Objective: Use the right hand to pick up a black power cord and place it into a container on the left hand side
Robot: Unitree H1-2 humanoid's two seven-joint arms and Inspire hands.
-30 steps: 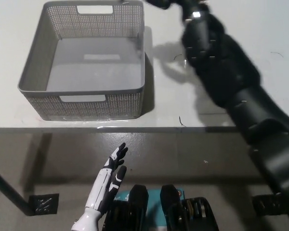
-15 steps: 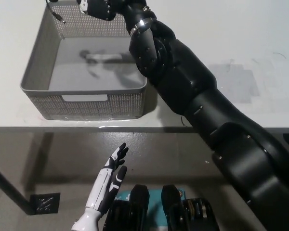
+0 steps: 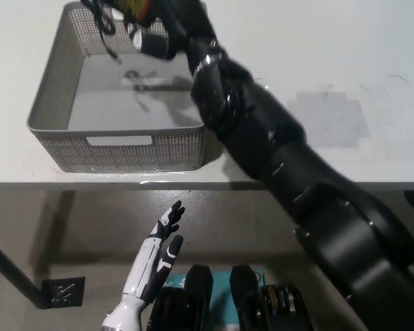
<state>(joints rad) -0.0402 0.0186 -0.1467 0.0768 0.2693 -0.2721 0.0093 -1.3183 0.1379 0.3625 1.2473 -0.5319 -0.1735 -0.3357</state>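
Observation:
My black right hand (image 3: 146, 26) reaches over the back of the grey mesh basket (image 3: 124, 153), which stands on the left part of the white table. The hand is shut on the black power cord (image 3: 105, 31), and loops of the cord hang from it above the basket's far left corner. The cord's upper part runs out of the top of the picture. The black right arm crosses the basket's right rim. My white left hand (image 3: 160, 249) rests open below the table's front edge, at the lower left.
The white table (image 3: 372, 55) stretches to the right of the basket, with a pale taped patch (image 3: 331, 117) on it. Its front edge runs across the picture's middle. Below it lies grey floor with a table leg (image 3: 14, 276) at the lower left.
The right arm has swung from the table's back right to the left, over the basket. The cord now hangs lower, above the basket's back left. The left hand has stayed put.

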